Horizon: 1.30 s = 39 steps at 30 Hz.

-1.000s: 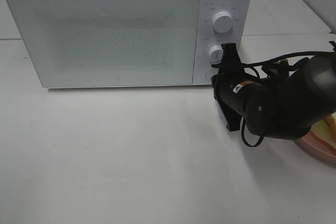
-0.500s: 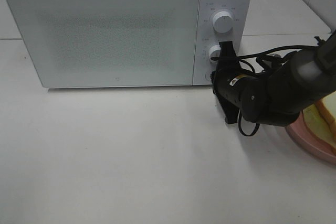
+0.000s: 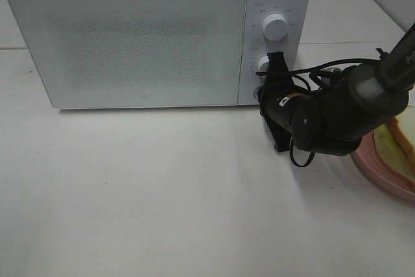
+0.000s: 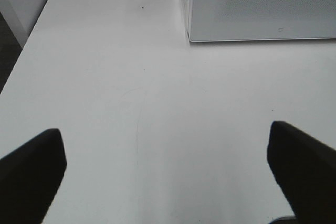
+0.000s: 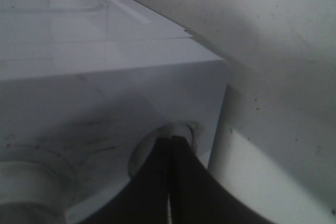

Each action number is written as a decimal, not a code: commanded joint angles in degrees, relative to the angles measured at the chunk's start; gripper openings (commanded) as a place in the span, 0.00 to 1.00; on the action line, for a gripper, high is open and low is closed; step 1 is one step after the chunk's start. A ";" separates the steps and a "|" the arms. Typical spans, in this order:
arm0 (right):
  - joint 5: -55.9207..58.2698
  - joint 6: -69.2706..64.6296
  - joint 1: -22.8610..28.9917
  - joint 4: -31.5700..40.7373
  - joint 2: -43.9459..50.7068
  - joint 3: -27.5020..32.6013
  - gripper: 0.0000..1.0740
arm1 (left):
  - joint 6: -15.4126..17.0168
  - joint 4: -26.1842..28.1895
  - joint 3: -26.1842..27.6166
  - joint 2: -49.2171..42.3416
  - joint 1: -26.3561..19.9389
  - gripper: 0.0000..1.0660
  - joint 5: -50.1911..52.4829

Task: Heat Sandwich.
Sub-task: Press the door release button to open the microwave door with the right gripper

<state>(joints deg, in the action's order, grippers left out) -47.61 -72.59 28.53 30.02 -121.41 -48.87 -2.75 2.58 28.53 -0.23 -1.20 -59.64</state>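
The white microwave (image 3: 130,37) stands at the back with its door closed. My right gripper (image 3: 264,93) is shut, and its tips rest against the round button (image 5: 140,153) at the bottom of the control panel, below the two knobs. In the right wrist view the closed fingertips (image 5: 170,142) meet that button. The sandwich (image 3: 403,139) lies on its pink plate (image 3: 382,174) at the right edge, partly cut off by the frame and by my right arm. My left gripper (image 4: 167,182) is open and empty over bare table, left of the microwave (image 4: 262,3). It is out of the exterior view.
The upper knob (image 3: 276,27) and lower knob (image 3: 264,64) sit on the panel above my right gripper. Cables loop around the right wrist (image 3: 305,154). The white table (image 3: 162,199) stretches in front of the microwave. Its left edge (image 4: 21,56) shows in the left wrist view.
My right arm has shifted left and closer to the microwave's control panel, bringing its shut tips to the bottom button. More of the plate and sandwich now shows.
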 commanded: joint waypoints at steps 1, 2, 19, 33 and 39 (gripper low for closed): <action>-6.59 -1.38 -0.69 -0.80 0.52 -0.80 0.00 | 0.34 0.29 -0.11 -1.43 -0.11 0.95 0.17; -7.73 -1.83 -0.69 -1.03 0.52 -0.80 0.00 | 0.34 0.29 -0.11 -1.43 -0.11 0.95 0.17; -17.99 -2.06 -0.92 -0.57 -0.06 -4.41 0.00 | 0.34 0.29 -0.11 -1.43 -0.11 0.95 0.17; -19.14 0.57 -1.20 2.01 -2.69 -9.28 0.00 | 0.34 0.29 -0.11 -1.43 -0.11 0.95 0.17; -17.36 0.63 -1.20 1.89 -2.64 -9.28 0.01 | 0.34 0.29 -0.11 -1.43 -0.11 0.95 0.17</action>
<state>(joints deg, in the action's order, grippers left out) -50.71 -73.51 29.85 35.12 -124.85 -52.94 -2.75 2.58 28.53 -0.23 -1.20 -59.64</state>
